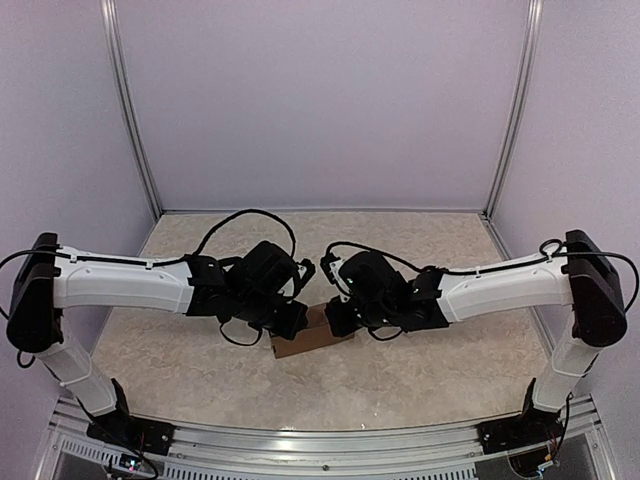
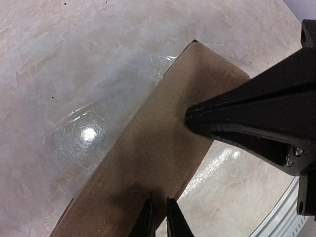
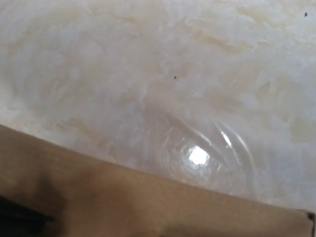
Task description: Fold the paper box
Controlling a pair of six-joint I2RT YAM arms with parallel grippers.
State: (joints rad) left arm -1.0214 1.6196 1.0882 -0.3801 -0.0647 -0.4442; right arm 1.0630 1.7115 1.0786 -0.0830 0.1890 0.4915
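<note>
Lying on the glossy mottled table point(image 1: 200, 370), midway between the two arm bases, the paper box point(image 1: 300, 345) is being worked from both sides. Its brown top face is being touched by the right gripper point(image 2: 189, 117), whose fingers are pressed together on nothing. The left gripper point(image 2: 159, 219) is being held at the box's long edge with its tips drawn almost together. Whether cardboard is being nipped there cannot be told.

On so slick a surface, the whole box is likely being left free to skid or pivot under a single-point push. The panel is being put at risk of denting. A thin edge could slip from the left tips.
</note>
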